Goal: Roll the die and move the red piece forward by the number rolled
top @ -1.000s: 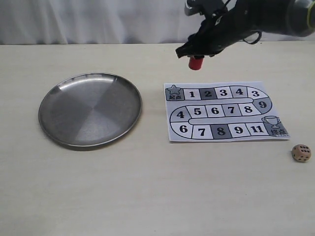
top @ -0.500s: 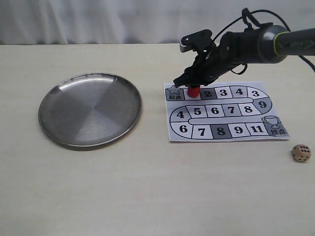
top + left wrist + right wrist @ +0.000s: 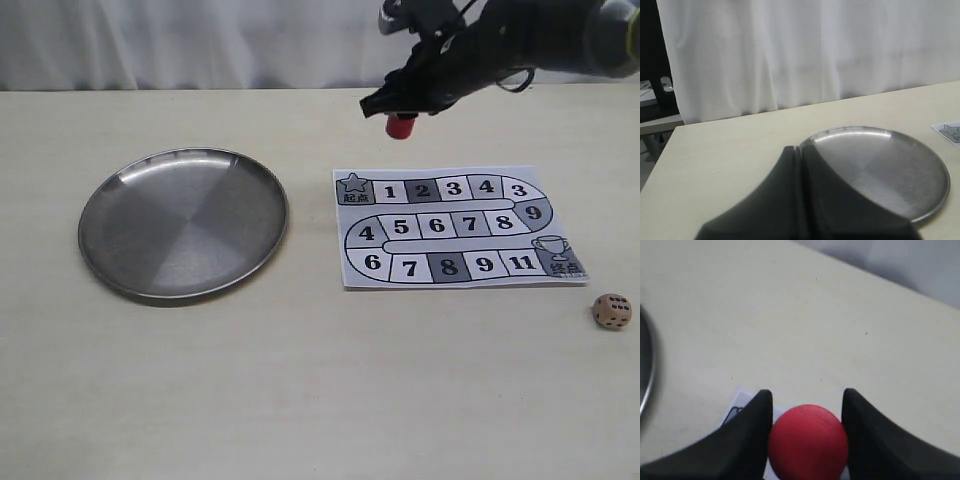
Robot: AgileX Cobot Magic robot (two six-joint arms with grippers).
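Over tabletop, at 12 o'clock of board, right end effector clamped on red piece, apt to topple if released high.

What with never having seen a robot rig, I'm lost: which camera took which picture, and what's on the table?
It is a robot with two arms, each ending in a gripper. The wide picture comes from a camera off the arms; the other two from wrist cameras. On the table lie a metal plate, a paper game board and the die. The right gripper is shut on the red piece, held off the board. The left gripper is shut, empty, near the plate.
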